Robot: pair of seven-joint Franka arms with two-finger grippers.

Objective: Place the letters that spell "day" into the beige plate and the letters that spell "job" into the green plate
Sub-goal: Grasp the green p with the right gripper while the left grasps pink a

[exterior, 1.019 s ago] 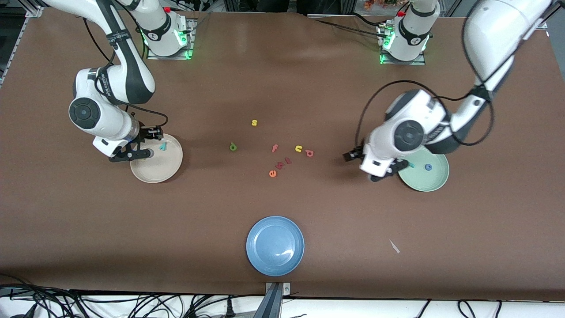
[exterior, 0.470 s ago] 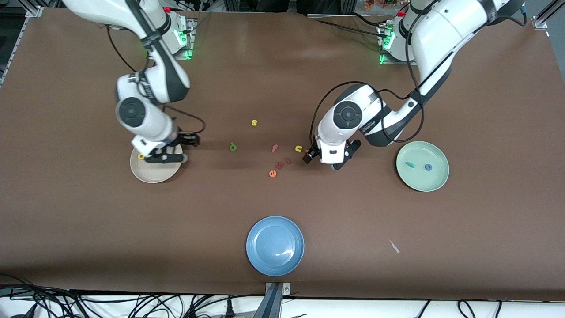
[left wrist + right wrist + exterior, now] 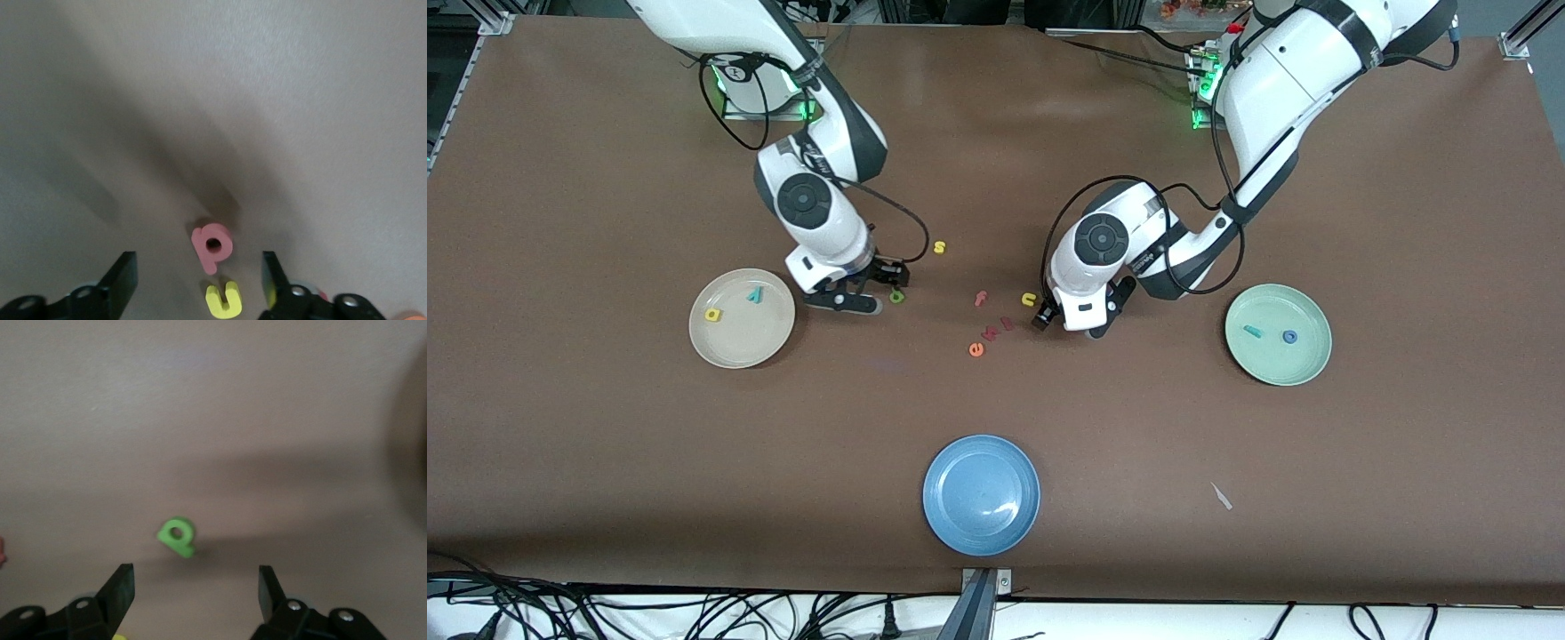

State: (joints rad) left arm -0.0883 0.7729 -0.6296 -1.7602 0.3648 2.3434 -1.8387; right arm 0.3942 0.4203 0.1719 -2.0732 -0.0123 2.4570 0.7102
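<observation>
The beige plate (image 3: pixel 769 342) holds the yellow "a" (image 3: pixel 712 314) and the teal "y" (image 3: pixel 755 294). In the green plate (image 3: pixel 1303 360) lie the teal "j" (image 3: pixel 1253 332) and the blue "o" (image 3: pixel 1288 336). My right gripper (image 3: pixel 880 289) (image 3: pixel 195 577) hangs open, low over the table beside the green "d" (image 3: pixel 896 296) (image 3: pixel 177 537), which lies just ahead of its fingertips. Open too, my left gripper (image 3: pixel 1063 322) (image 3: pixel 198 263) is low over the orange-red "b" (image 3: pixel 213 247), which lies between its fingertips' line and a little ahead. That hand hides the "b" in the front view.
A yellow "u" (image 3: pixel 1029 299) (image 3: pixel 223 300) lies right by the "b", inside the left gripper's span. Pink "f" (image 3: pixel 980 299), red-orange "e" (image 3: pixel 975 349) and two small red letters (image 3: pixel 998 329) lie close by. A yellow "s" (image 3: pixel 939 247) sits farther back. A blue plate (image 3: pixel 981 494) stands near the front edge.
The right arm left the yellow "a" in the beige plate and swung to the green "d". The left arm came from the green plate to the "b".
</observation>
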